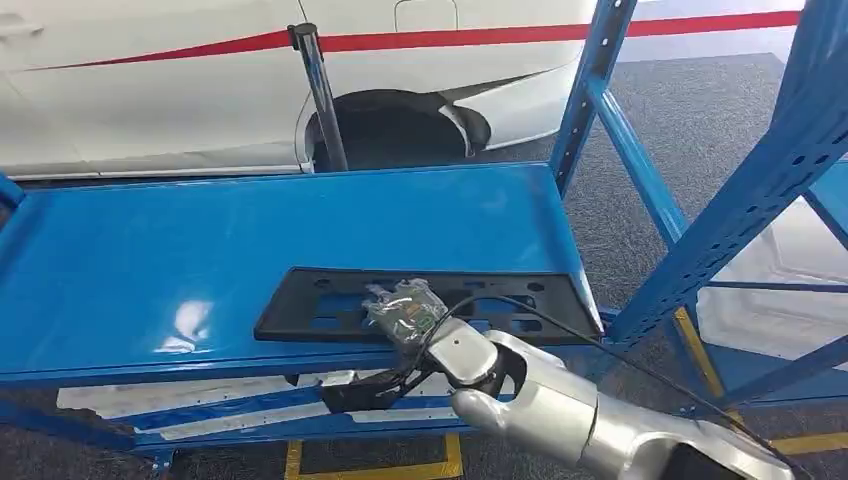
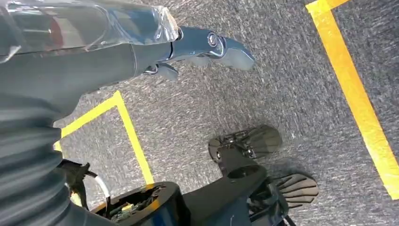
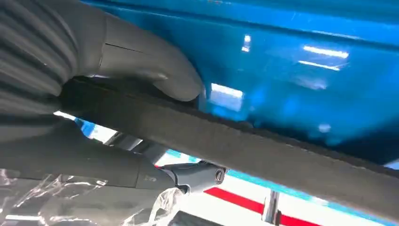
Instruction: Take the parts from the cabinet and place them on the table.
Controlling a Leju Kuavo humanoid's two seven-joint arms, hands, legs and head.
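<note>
The right hand (image 1: 405, 312) has hold of the black plastic part (image 1: 420, 305), a long flat panel with slots, lying along the front of the blue shelf (image 1: 150, 250). In the right wrist view the thick thumb (image 3: 155, 70) lies on one face of the panel's edge (image 3: 263, 146) and darker fingers (image 3: 197, 174) show on the other, so the hand is closed around it at about its middle, the panel running out to both sides of the hand. Behind the hand the shelf runs back toward a white vehicle body behind a red barrier belt. The left hand (image 2: 207, 47) hangs toward the grey floor (image 2: 291, 84), fingers loosely out, holding nothing.

The risk I'd judge from here is balance: the panel is long, the grip takes only one edge, so it may sag or twist out of the hand as it leaves the shelf. One end passes close to the blue upright post (image 1: 700, 240) beside the hand and could catch there
</note>
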